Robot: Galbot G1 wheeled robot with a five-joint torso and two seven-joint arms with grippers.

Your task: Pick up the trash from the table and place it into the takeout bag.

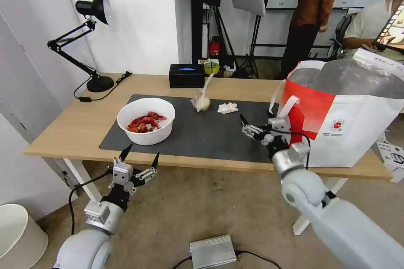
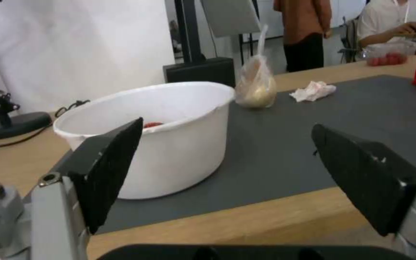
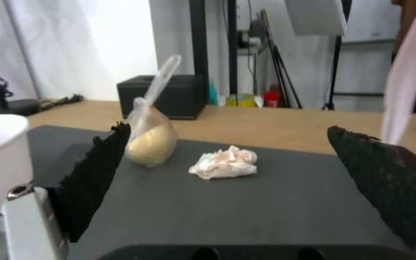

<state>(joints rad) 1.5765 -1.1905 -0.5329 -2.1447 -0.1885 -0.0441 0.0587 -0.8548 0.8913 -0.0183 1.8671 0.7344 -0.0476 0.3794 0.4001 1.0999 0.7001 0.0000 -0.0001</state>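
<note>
On the table, counted from the robot's left across, stand one black desk lamp at the far left edge, one white bowl of red crayfish shells on the left part of the one dark grey mat, one black box at the back edge behind the mat, one small knotted clear bag with pale contents upright on the mat's far side, one crumpled white tissue just beside it to the right, and one takeout bag standing open at the right end, its silver lining showing. In the left wrist view one clear clamshell tray with red scraps shows far back past the tissue. The left gripper is held above table height in front of the table's near edge, fingers pointing level forward and spread wide around nothing, facing the bowl's side. The right gripper reaches out low over the right part of the mat, close by the takeout bag's red panel and white loop handle, its fingers likewise parted wide and empty, aimed toward the tissue and the knotted bag.
</note>
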